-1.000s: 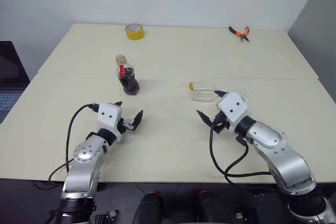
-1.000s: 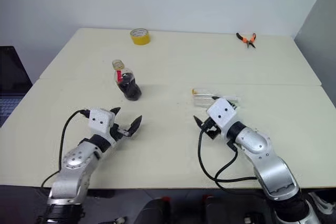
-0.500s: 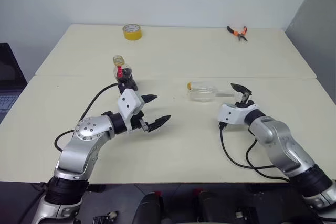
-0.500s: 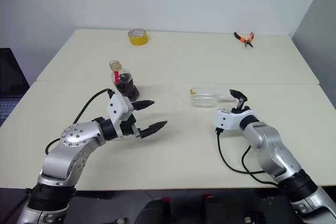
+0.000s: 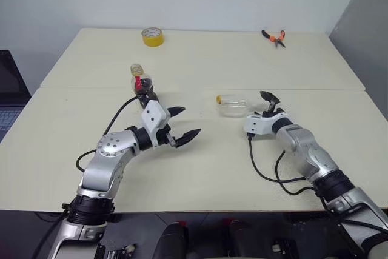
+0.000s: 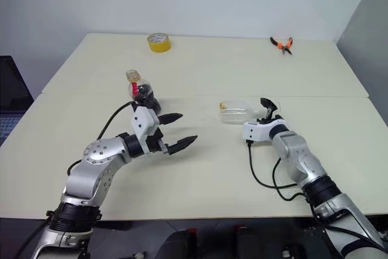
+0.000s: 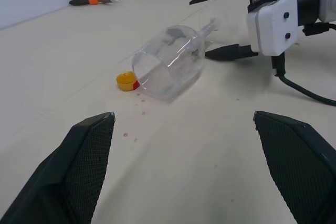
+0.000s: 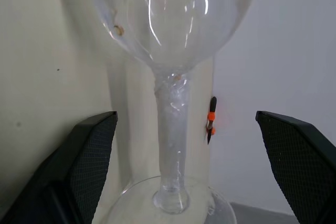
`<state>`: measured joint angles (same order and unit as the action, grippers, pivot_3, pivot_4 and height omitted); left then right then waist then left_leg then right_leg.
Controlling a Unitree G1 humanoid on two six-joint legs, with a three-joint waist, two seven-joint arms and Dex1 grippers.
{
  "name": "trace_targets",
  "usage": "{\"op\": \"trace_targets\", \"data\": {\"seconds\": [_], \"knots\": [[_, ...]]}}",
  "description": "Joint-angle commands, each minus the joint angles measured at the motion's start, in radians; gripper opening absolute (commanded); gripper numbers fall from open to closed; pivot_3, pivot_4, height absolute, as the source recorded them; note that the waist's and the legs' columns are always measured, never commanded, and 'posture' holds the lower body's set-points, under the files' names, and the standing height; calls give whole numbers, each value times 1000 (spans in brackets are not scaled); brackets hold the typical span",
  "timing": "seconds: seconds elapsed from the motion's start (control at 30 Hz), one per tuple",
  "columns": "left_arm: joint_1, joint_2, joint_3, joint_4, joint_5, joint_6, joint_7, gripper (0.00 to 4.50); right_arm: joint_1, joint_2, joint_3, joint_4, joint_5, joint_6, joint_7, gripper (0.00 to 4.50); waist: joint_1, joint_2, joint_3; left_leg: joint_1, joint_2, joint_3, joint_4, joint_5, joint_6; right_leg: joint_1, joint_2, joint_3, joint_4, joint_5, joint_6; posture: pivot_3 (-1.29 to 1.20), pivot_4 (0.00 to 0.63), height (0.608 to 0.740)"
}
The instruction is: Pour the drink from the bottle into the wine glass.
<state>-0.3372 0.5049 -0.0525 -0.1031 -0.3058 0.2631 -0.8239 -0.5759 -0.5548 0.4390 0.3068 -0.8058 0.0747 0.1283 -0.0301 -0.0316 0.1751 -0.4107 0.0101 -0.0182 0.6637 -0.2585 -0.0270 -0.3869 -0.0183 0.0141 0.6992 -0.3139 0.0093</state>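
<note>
The right gripper (image 5: 271, 104) has rolled and slid forward, open jaws now straddling the stem of the toppled wine glass (image 5: 234, 105) mid-table. The left gripper (image 5: 184, 124) has swung in, open and empty, leaving the bottle (image 5: 144, 89) untouched.

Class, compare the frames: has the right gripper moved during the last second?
Yes. The right gripper moved away from the table's near edge, up to the lying wine glass.

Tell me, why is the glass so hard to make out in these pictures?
Head views: the wine glass lies on its side, clear against the pale table, with only faint highlights. Left wrist view: its bowl shows thin reflections. Right wrist view: the stem is very close, bright streaks on the bowl.
</note>
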Motion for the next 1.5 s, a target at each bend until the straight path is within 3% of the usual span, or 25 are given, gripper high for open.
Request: {"op": "trace_targets", "data": {"seconds": [0.03,0.37,0.4,0.57,0.7,0.87,0.97,1.13,1.5], "knots": [[-22,-7,0,-27,6,-10,9,4500,-32,27,-8,19,-8,-9,-24,3957,-1,0,0,0,0,0,0,0,0,0,0,0,0,0,0,0,150,740],[-41,-27,11,-67,-13,42,42,4500,-43,62,-62,42,-3,52,-98,341,-1,0,0,0,0,0,0,0,0,0,0,0,1,0,0,0,150,740],[-37,-29,17,-80,-22,56,47,4500,-38,58,-78,19,0,61,-112,147,-1,0,0,0,0,0,0,0,0,0,0,0,1,0,0,0,150,740],[-11,-39,43,-133,-59,99,76,4500,5,27,-145,-139,9,79,-122,144,-1,0,0,0,0,1,0,0,0,-1,0,1,1,0,0,0,150,740],[12,-39,62,-172,-92,106,74,4500,80,52,-193,-293,102,17,-94,144,-2,0,0,0,0,1,0,0,0,-1,0,1,1,0,0,0,150,740],[50,-7,133,-172,-169,104,24,4500,210,225,-222,-397,456,-175,-12,144,-4,0,0,0,1,0,-1,-1,1,-1,0,1,1,0,0,0,150,740],[67,34,164,-175,-230,157,-14,4500,251,306,-214,-418,615,-182,92,144,-1,0,0,0,0,0,-1,-2,3,0,0,1,1,0,0,0,150,740],[86,135,249,-177,-276,177,-65,4500,232,479,-217,-302,864,-208,218,144,-1,0,0,1,1,-2,0,-2,3,1,0,-1,1,0,0,0,150,740],[95,235,320,-268,-367,255,-84,4500,122,559,-261,48,942,-385,347,144,1,1,0,2,0,-2,0,-2,3,1,0,-1,1,0,0,0,150,740]]}}
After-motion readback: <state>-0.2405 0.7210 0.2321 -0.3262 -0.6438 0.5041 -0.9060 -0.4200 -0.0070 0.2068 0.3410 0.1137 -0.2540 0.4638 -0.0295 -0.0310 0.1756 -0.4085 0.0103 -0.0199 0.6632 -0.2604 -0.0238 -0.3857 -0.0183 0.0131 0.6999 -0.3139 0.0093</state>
